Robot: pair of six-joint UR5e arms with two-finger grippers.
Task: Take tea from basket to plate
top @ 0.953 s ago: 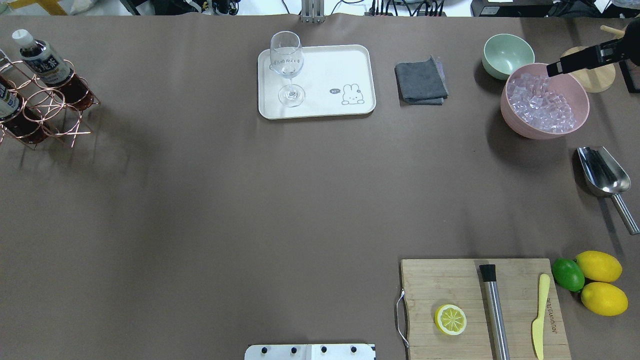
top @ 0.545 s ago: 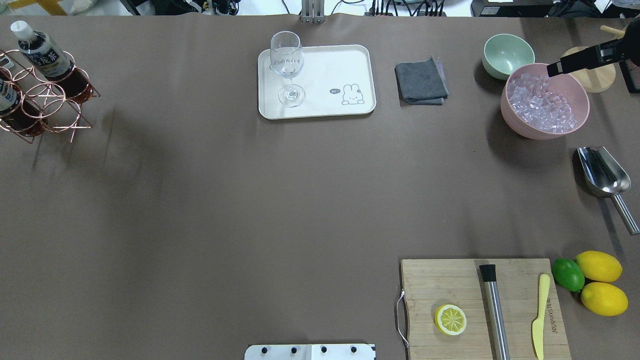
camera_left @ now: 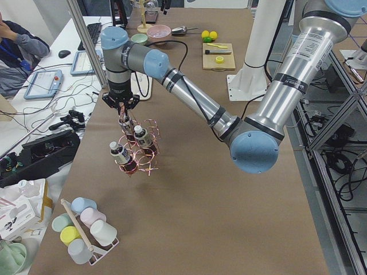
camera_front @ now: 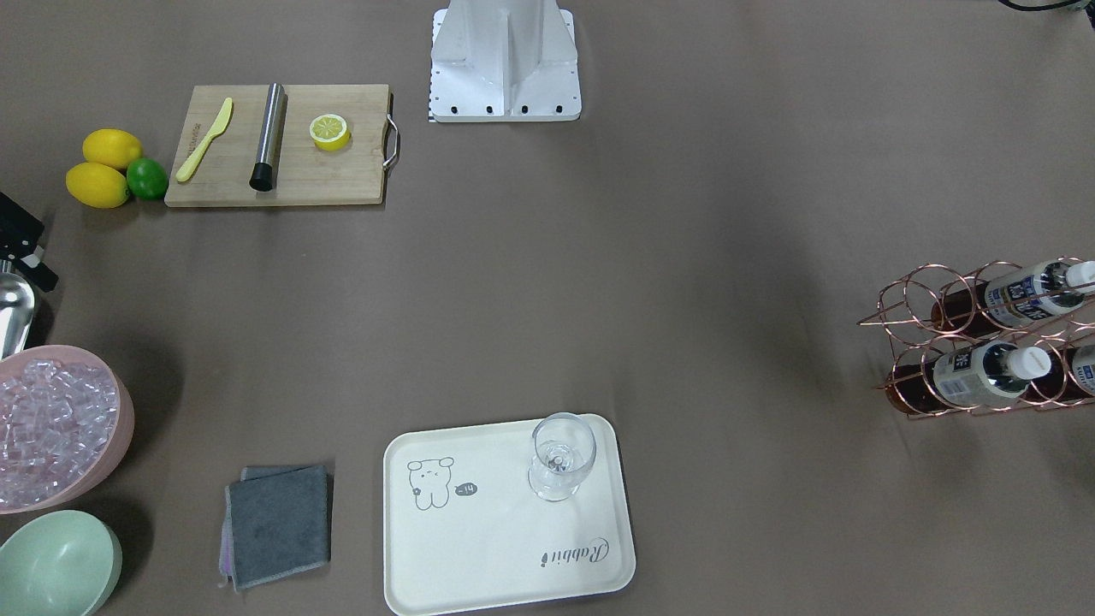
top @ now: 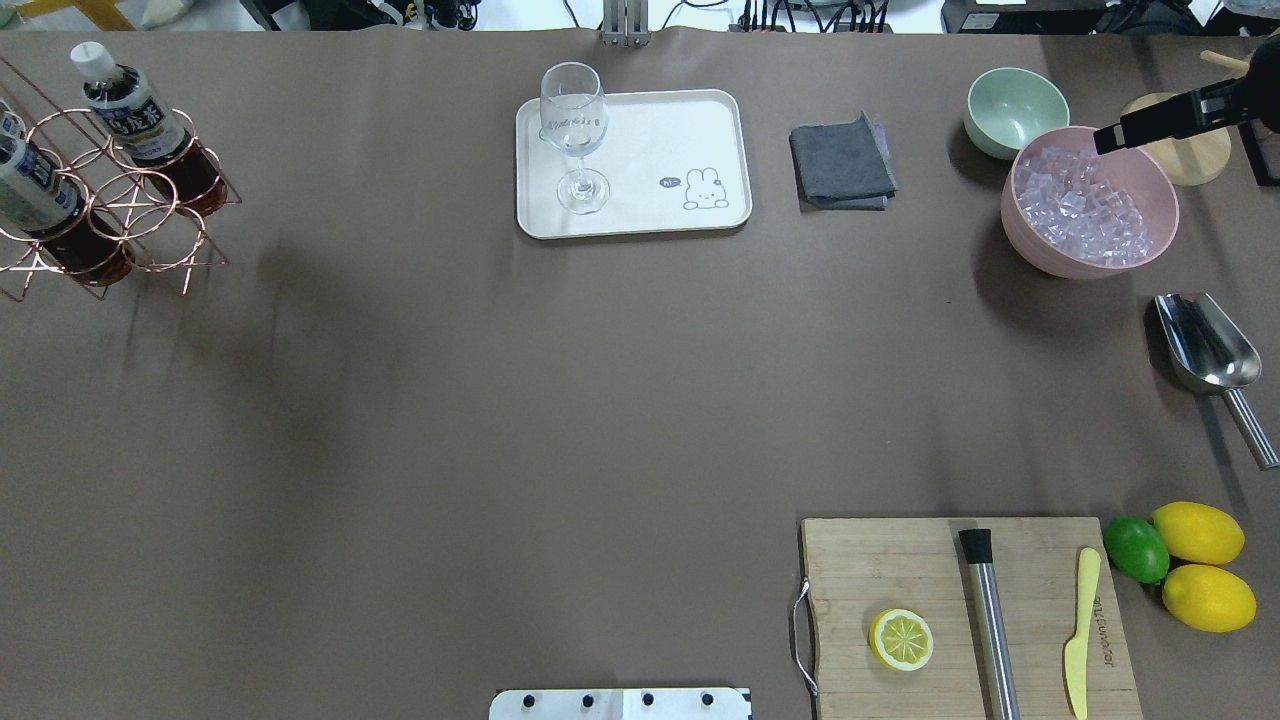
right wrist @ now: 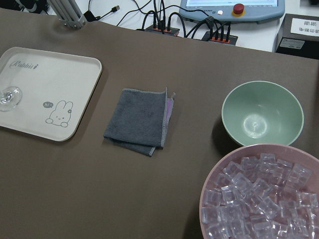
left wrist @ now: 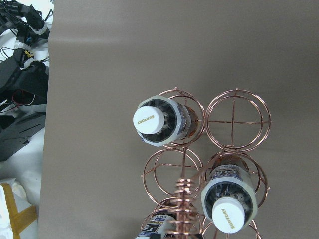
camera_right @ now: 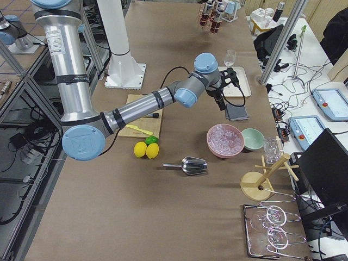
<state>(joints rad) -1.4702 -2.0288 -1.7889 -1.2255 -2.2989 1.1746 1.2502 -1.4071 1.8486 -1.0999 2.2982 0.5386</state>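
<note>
The copper wire basket (top: 150, 215) is at the table's far left, with three tea bottles in it, two of them in the overhead view (top: 130, 110) (top: 30, 190). It looks tilted in the front view (camera_front: 920, 295). In the exterior left view my left gripper (camera_left: 121, 109) is on the coiled handle above the basket (camera_left: 148, 163); it is closed on the handle. The handle and bottle caps (left wrist: 149, 119) fill the left wrist view. The cream plate (top: 680, 130) holds a stemmed glass (top: 574, 135). My right gripper (top: 1105, 138) hovers over the ice bowl; I cannot tell its state.
A grey cloth (top: 842, 162), a mint bowl (top: 1015, 105) and a pink bowl of ice (top: 1090, 205) lie right of the plate. A metal scoop (top: 1205, 345), lemons and a lime (top: 1136, 549), and a cutting board (top: 965, 610) with tools are on the right.
The basket with its bottles has swung, first a little left, then to the right in the overhead view. The right arm has not moved.
</note>
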